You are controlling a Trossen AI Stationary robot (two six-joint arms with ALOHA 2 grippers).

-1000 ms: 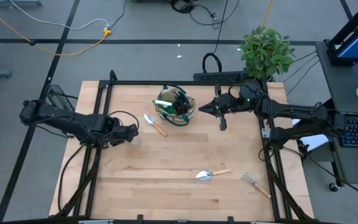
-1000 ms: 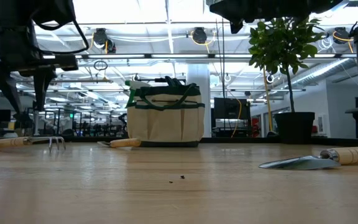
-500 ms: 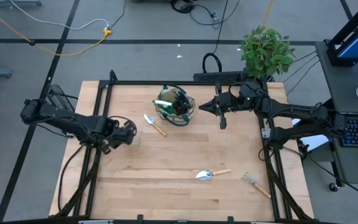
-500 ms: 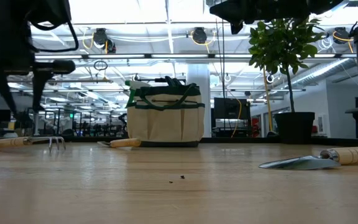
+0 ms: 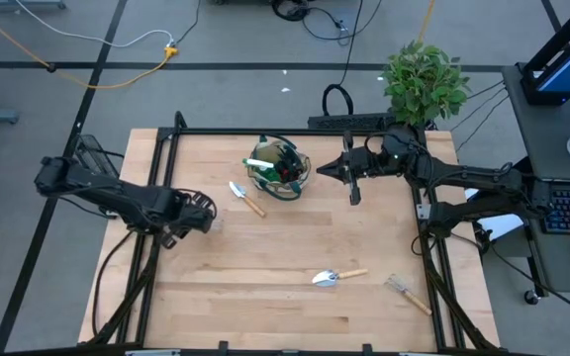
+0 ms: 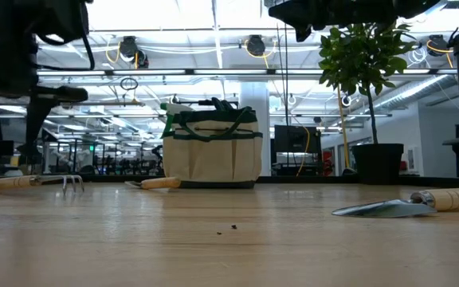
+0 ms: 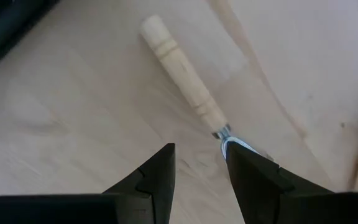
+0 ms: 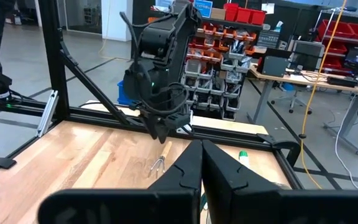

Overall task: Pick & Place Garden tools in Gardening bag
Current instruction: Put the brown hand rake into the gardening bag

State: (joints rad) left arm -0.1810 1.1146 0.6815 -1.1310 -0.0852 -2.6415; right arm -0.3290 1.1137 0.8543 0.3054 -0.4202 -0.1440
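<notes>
The left gripper (image 7: 197, 177) is held slightly open and empty over the hand rake (image 7: 188, 87) at the table's 9 o'clock — the right gripper (image 8: 201, 163) is seen closed, empty.

- The gardening bag (image 5: 279, 168), a small round beige tote with dark green trim and loop handles, is seen standing upright toward the back middle of the worktop. Green, white and dark items are seen inside it from above.
- A wooden-handled trowel (image 5: 246, 198) lies flat just beside the bag, on its left, blade toward the back.
- A second trowel (image 5: 336, 277), metal blade and pale handle, lies flat near the front of the worktop, well apart from the bag.
- A small wooden-handled rake (image 5: 407, 293) lies flat near the front right corner, just beside the second trowel.
- A wooden-handled hand fork (image 7: 194, 93) lies flat on the left side of the worktop, its metal neck shown in the left wrist view.
</notes>
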